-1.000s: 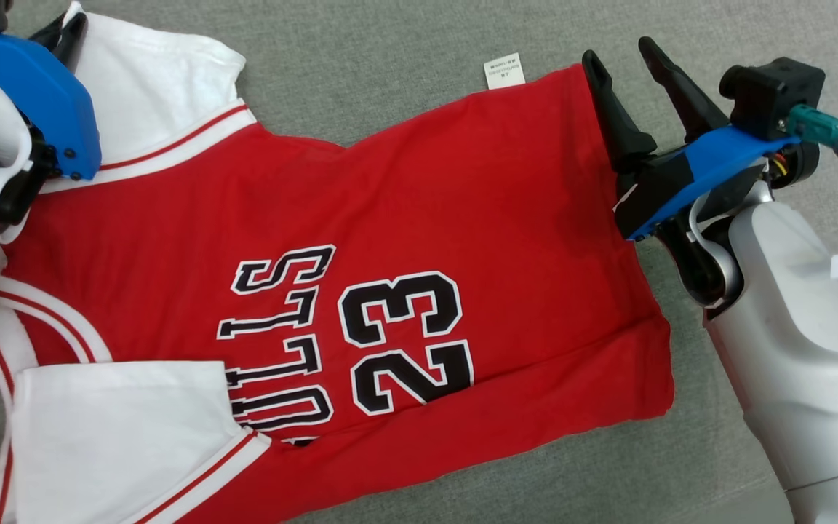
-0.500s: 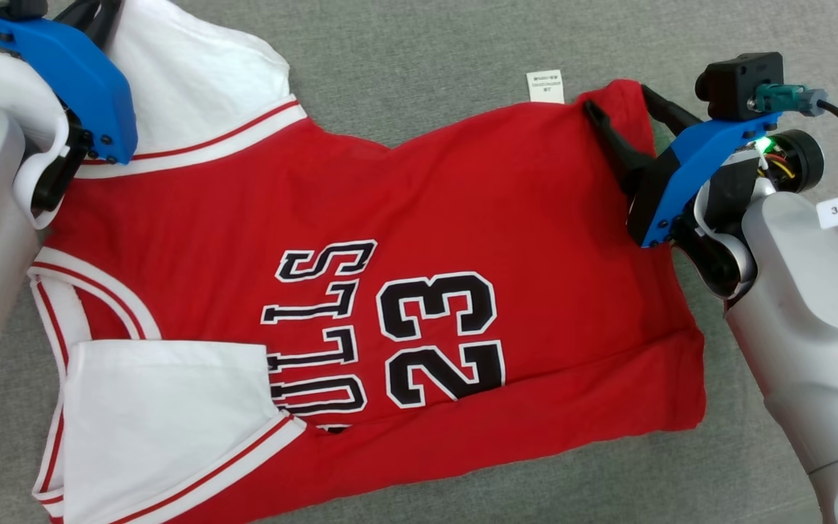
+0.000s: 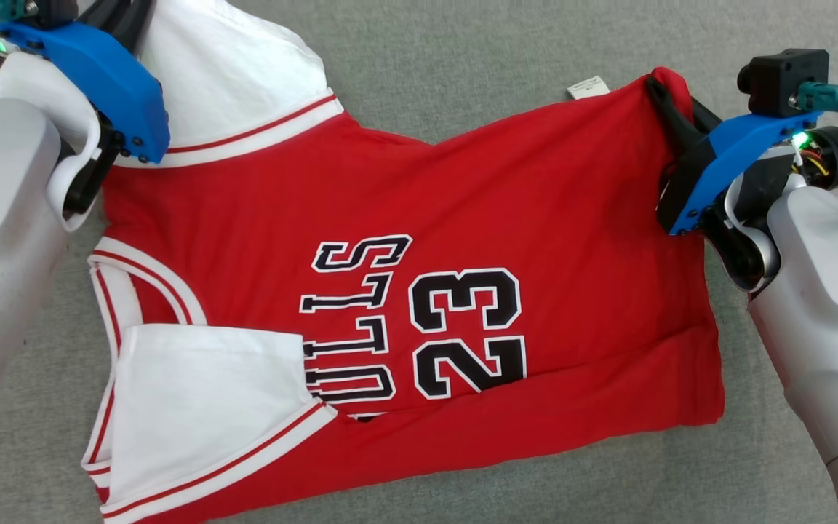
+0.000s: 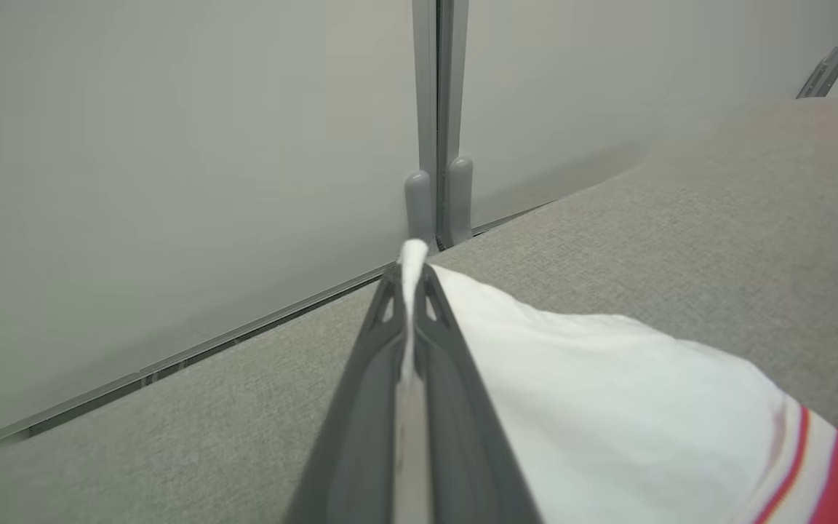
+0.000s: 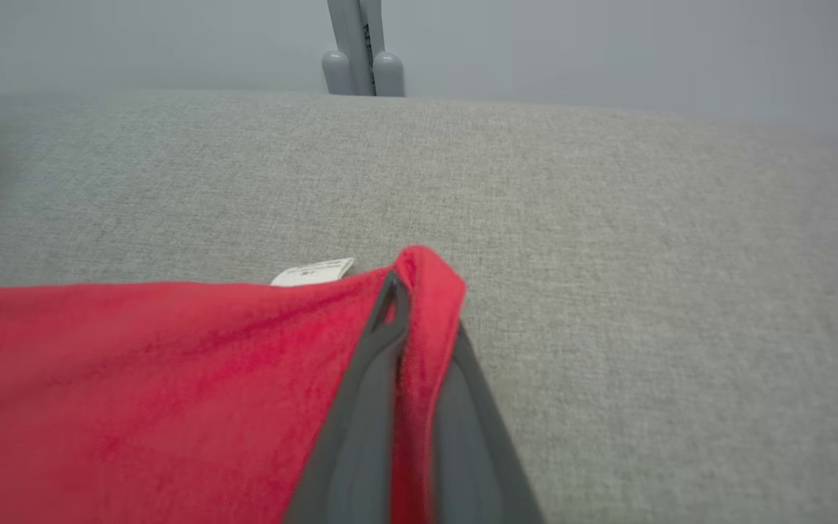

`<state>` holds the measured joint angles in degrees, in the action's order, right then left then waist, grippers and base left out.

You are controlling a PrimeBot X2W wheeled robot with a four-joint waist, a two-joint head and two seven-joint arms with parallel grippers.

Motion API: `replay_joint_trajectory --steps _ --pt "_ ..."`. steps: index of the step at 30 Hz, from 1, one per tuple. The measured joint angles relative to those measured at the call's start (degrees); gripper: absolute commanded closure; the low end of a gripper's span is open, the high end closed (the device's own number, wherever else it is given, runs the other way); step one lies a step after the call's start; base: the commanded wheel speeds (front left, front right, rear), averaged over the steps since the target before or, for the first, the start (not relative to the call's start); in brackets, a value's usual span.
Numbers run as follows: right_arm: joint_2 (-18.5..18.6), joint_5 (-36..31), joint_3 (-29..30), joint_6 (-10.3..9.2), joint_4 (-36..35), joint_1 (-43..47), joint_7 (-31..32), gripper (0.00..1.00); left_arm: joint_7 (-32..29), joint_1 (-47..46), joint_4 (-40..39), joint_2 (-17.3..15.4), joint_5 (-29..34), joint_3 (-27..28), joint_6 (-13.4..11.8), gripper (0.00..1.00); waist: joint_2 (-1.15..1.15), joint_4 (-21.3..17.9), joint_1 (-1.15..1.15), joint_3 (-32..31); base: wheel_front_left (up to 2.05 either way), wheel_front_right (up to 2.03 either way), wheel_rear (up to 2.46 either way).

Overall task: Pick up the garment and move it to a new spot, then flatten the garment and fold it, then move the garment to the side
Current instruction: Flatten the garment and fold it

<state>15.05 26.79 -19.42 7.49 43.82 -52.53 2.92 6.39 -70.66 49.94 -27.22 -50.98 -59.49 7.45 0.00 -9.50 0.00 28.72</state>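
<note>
- Because the left gripper (image 4: 410, 271) is clamped shut on just the tip of the far white sleeve (image 3: 244, 80), a sharp pull could draw that thin pinch of cloth out from between its fingers
- The right gripper (image 5: 423, 287) is likewise closed on a small bite of the red hem corner (image 3: 670, 78) at the far right (the care label (image 3: 585, 88) sits just beside it). A grip this shallow looks likely to slip if the cloth takes sudden weight
- The garment (image 3: 463, 218) lies chest-up on the grey padded surface (image 3: 463, 44), held only along its far edge, which dips between the two grips. If one arm rises or travels faster than the other, I judge the body would skew or twist rather than hang square
- The near sleeve (image 3: 208, 393) is folded over onto the chest, covering part of the lettering (image 3: 353, 320). Moving the garment without shaking that flap loose could carry the fold into the new spot and spoil the flattening
- Dragging instead of lifting may bunch the near hem, since textured upholstery probably catches cloth
</note>
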Motion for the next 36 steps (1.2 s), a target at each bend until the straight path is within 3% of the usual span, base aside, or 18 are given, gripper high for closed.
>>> replay_joint_trajectory --steps 15,24,33,36 --pt "2.0 -0.4 -1.9 0.00 3.5 5.1 -11.3 1.00 7.9 8.9 -8.1 -1.1 -0.8 -1.2 -0.6 1.00 0.00 4.2 -0.01 -7.4 0.00 0.00 0.00" --pt "2.0 -1.0 -2.3 0.00 5.2 9.4 -16.2 1.00 8.6 19.0 -19.5 -3.4 -0.2 1.3 -5.4 1.00 0.00 5.7 -0.01 -11.0 0.00 0.00 0.00" --pt "2.3 -2.0 -1.4 0.00 5.7 13.4 -17.7 1.00 8.6 32.7 -33.0 -6.2 1.2 7.0 -11.5 1.00 0.00 7.0 -0.01 -14.0 0.00 0.00 0.00" --pt "2.5 -2.0 -0.1 0.00 4.6 15.0 -17.8 1.00 8.6 36.2 -35.6 -6.6 2.1 8.4 -12.5 1.00 0.00 7.4 -0.01 -14.8 0.00 0.00 0.00"
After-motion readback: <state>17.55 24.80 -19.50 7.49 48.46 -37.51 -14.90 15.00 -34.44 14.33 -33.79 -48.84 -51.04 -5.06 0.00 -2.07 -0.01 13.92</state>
